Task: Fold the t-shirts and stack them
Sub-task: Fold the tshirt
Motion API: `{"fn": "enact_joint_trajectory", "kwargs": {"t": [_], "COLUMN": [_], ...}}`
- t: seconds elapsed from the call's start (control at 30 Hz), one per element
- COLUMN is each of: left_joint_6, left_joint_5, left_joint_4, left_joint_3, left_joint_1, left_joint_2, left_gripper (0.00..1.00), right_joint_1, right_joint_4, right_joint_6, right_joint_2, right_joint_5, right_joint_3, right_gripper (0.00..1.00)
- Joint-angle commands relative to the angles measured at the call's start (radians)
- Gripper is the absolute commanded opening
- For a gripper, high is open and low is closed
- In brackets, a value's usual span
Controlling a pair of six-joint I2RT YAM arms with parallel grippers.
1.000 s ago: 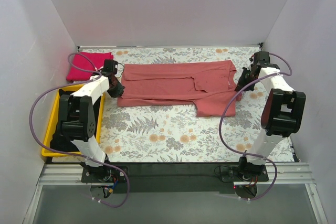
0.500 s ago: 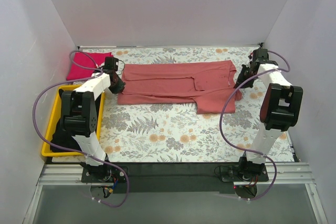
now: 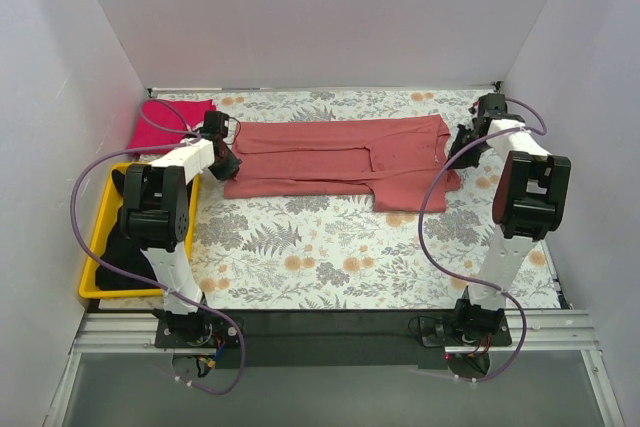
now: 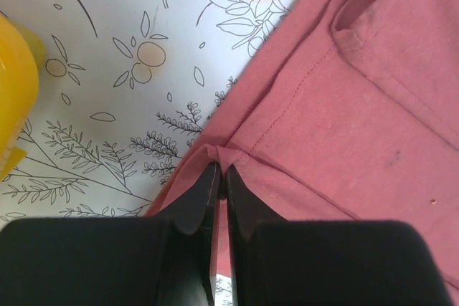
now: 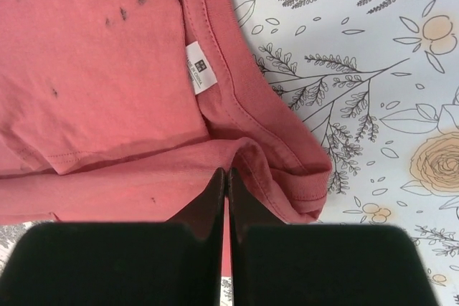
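A dusty salmon-red t-shirt [image 3: 340, 157] lies lengthwise across the far half of the floral table, partly folded, with one flap hanging toward the near side at right. My left gripper [image 3: 226, 162] is shut on its left edge; the left wrist view shows the jaws [image 4: 221, 174] pinching a ridge of the red cloth [image 4: 337, 105]. My right gripper [image 3: 458, 155] is shut on the shirt's right end near the collar; the right wrist view shows the pinch [image 5: 226, 174] and the label [image 5: 200, 67]. A folded magenta-pink t-shirt [image 3: 165, 124] lies at far left. Black shirts [image 3: 125, 252] lie in the bin.
A yellow plastic bin [image 3: 98, 222] stands at the left edge beside the left arm, and its corner shows in the left wrist view [image 4: 14, 94]. White walls close in the table on three sides. Purple cables loop off both arms.
Both grippers have moved slightly lower, still holding the shirt's left and right ends. The shirt now lies narrower and the near flap at right is shorter.
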Motion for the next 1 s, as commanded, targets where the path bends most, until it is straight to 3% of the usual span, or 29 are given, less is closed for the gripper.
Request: {"fn": "enact_joint_trajectory", "kwargs": {"t": [0.0, 0.07, 0.1, 0.2, 0.33, 0.47, 0.77, 0.97], "left_joint_6": [-0.001, 0.01, 0.016, 0.031, 0.051, 0.067, 0.114, 0.149], "left_joint_5": [-0.029, -0.021, -0.02, -0.027, -0.036, -0.044, 0.01, 0.065], "left_joint_4": [0.032, 0.035, 0.033, 0.033, 0.032, 0.025, 0.05, 0.133], "left_joint_3": [0.016, 0.026, 0.032, 0.038, 0.03, -0.031, -0.345, -0.583], "left_joint_1": [0.009, 0.009, 0.007, 0.005, -0.001, -0.03, -0.227, -0.274], "left_joint_2": [-0.007, -0.016, -0.033, -0.09, -0.182, -0.303, -0.587, -0.743], "left_gripper": [0.01, 0.09, 0.18, 0.31, 0.54, 0.73, 0.76, 0.76], "right_joint_1": [-0.001, 0.004, 0.008, 0.024, 0.054, 0.088, 0.169, 0.2], "right_joint_4": [0.012, 0.01, 0.012, 0.007, 0.007, 0.011, 0.12, 0.238], "right_joint_6": [-0.028, -0.039, -0.042, -0.054, -0.063, -0.069, -0.022, 0.062], "right_joint_2": [0.018, 0.012, -0.003, -0.052, -0.143, -0.279, -0.5, -0.56], "right_joint_5": [-0.019, -0.018, -0.016, 0.008, 0.053, 0.065, 0.015, 0.015], "right_joint_3": [0.053, 0.056, 0.062, 0.065, 0.026, -0.099, -0.479, -0.648], "right_gripper": [0.03, 0.06, 0.15, 0.36, 0.48, 0.54, 0.6, 0.62]}}
